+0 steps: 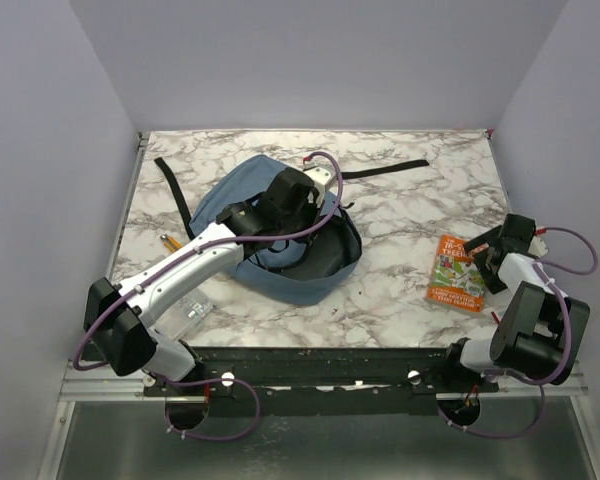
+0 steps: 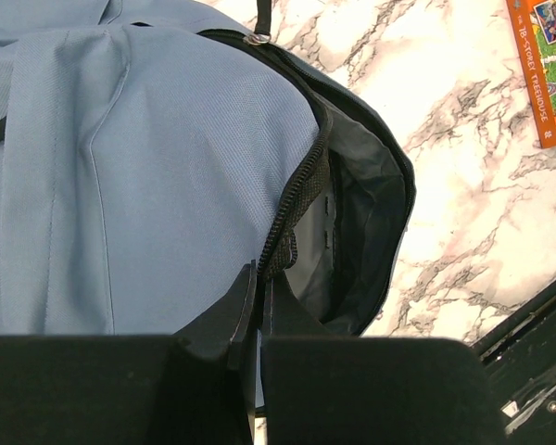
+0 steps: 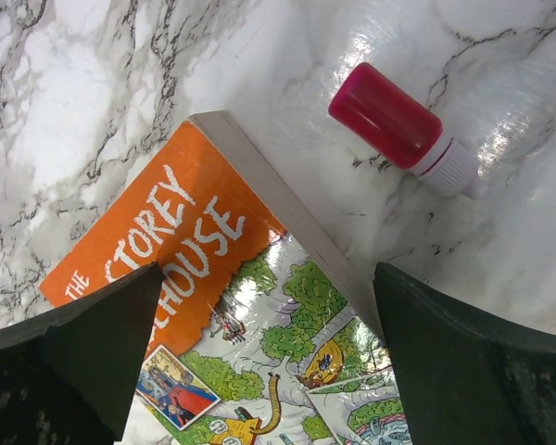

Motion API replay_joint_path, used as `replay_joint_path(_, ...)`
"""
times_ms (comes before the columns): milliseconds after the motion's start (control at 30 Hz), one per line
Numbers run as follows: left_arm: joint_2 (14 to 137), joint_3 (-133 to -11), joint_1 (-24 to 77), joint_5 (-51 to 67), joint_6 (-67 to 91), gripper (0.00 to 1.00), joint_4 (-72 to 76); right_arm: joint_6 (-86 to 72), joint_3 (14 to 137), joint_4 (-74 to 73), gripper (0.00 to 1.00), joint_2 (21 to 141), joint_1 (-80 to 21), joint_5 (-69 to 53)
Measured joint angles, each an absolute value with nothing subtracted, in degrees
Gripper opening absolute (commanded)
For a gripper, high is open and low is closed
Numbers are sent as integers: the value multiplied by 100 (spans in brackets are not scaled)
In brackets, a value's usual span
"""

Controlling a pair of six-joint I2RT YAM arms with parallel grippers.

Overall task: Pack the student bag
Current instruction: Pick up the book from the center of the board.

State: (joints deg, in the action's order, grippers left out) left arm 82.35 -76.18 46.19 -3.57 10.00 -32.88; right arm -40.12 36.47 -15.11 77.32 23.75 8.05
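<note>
**A:** Why is the left claw (image 2: 258, 278) pinched shut on the zip edge (image 2: 301, 199) of the student bag (image 1: 292, 287)?

**B:** To lift that lip, I'd say, so the mouth gapes toward the right arm. The bag lies in the middle of the desk (image 1: 400, 190), with its dark lining showing.

**A:** And the right claw (image 3: 267, 278)?

**B:** It's spread wide and empty above the orange book (image 3: 195, 241), which lies flat, well apart from the bag. I judge it's lined up for a grab. A red-capped tube (image 3: 389, 116) lies just beside the book.
</note>
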Motion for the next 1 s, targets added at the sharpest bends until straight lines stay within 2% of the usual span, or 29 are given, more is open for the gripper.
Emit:
replay_joint_path(367,8545,-7653,4628,-150,1048,0,-3288,-3424,3256,-1066,88,7415,2377,-344)
replay_joint_path(700,8687,-7627,4794,-123,1090,0,-3297,-3111,3271,-707,82,7603,1621,-705)
replay_joint_path(1000,8674,-6619,4925,357,1793,0,-3133,-2976,3363,-375,81,7863,952,-1037)
